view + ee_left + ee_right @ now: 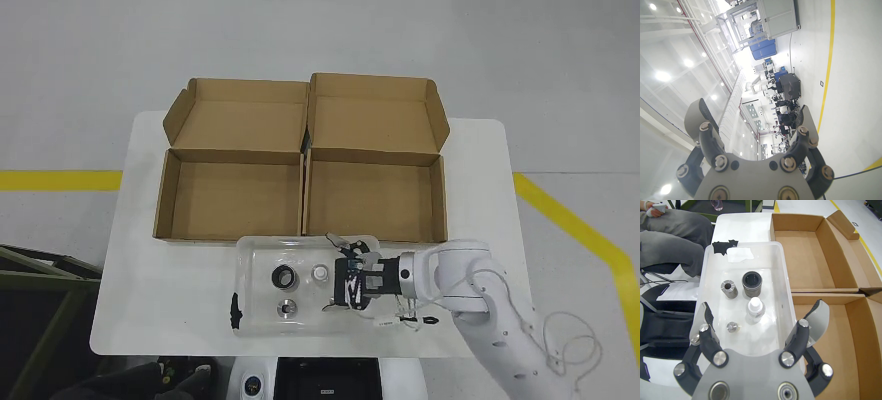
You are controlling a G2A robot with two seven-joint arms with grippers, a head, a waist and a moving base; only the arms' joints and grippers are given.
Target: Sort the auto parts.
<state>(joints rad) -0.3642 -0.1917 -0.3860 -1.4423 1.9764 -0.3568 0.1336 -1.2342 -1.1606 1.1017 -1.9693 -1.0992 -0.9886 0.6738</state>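
Note:
A clear plastic bin [246,262] [787,275] stands at the table's front edge. In it are a black ring-shaped bearing [751,283] [284,276], a grey slotted metal cylinder [729,289] [287,307], a small white bottle [755,308] [320,271] and a small metal stud [732,326]. My right gripper [763,311] [338,278] hangs open over the bin's right end, above the bottle and stud, with nothing between its fingers. My left gripper [753,108] is open and empty, pointing about level into the room away from the table.
Two open cardboard boxes, left [230,200] and right [372,200] [829,332], stand side by side just behind the bin, flaps folded back. Black tape [723,246] and a paper label [740,255] sit on the bin's left end. White table [480,180] is bare around them.

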